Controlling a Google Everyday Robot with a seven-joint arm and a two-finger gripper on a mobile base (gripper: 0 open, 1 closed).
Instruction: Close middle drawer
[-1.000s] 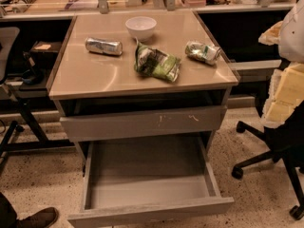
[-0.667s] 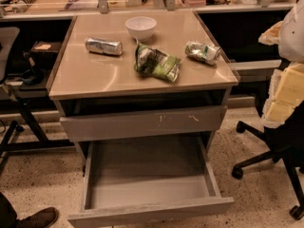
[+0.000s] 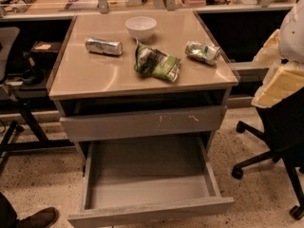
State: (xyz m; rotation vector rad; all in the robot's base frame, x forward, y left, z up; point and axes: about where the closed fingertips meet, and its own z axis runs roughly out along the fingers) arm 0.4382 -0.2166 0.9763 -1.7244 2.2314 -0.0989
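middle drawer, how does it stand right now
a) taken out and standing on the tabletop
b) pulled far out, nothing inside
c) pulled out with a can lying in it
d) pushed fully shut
B: the middle drawer juts far out below the scratched drawer front, and its smooth grey inside is bare. The pincer is in view at the right edge.

Cabinet top [image 3: 90, 75] bears bowl [image 3: 140, 27], can [image 3: 103, 46], snack bag [image 3: 156, 63], crushed can [image 3: 203, 52].

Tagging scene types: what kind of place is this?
Probably an office or lab: a wheeled office chair, a cluttered bench behind. The middle drawer stands open. Gripper in view at the right edge.
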